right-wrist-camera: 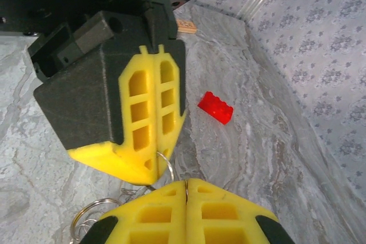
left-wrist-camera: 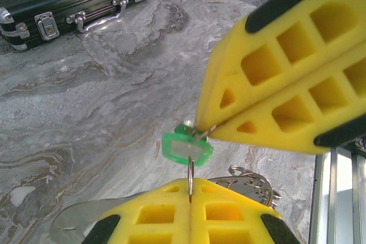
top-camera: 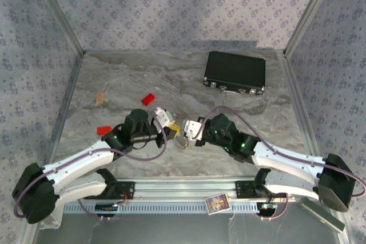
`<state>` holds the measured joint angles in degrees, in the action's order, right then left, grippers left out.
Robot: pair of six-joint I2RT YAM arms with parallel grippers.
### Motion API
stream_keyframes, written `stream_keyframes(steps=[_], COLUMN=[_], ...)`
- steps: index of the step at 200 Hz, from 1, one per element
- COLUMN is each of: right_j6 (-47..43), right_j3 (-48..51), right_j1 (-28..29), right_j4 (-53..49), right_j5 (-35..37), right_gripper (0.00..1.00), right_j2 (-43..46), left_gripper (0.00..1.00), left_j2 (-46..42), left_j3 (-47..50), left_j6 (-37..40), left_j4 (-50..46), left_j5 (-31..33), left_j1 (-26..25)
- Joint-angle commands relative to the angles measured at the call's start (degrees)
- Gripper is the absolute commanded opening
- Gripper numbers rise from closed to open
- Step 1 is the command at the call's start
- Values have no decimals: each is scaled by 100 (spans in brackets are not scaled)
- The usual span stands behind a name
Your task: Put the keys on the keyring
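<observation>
Presently the keyring point(left-wrist-camera: 190, 178) is held edge-up in the closed left fingers point(left-wrist-camera: 151, 215), while just above the keyring the green key point(left-wrist-camera: 186, 150) tag is gripped in the closed right fingers point(left-wrist-camera: 274, 84), pointed down at the loop

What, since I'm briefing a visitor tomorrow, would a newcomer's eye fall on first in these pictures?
The two yellow claws meeting tip to tip mid-table: the left claw is shut on the keyring, and the right claw pinches the green key tag between them. Next come the black case at the back right and a red block left of centre.
</observation>
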<state>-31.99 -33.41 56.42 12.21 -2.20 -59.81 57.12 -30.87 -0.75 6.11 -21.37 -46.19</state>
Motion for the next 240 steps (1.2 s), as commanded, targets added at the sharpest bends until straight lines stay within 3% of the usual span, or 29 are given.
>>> stream_keyframes(steps=[1,76,109,240], right_j6=[-9,19,-11,-11], right_j3=[-40,-52,70,-13], right_j1=[42,38,53,88], right_j4=[-20,-60,105,64], right_j5=[-191,-182,187,84], right_gripper=[0,0,0,0], right_j2=[-53,-65,67,-109], left_gripper=[0,0,0,0], left_j2=[-29,-52,-75,-6], left_j3=[-244,-223,-226,-244], left_j6=[-47,-65,-113,-147], left_j4=[149,180,162,197], left_j5=[-17,1,51,15], left_j1=[-35,-38,-34,-36])
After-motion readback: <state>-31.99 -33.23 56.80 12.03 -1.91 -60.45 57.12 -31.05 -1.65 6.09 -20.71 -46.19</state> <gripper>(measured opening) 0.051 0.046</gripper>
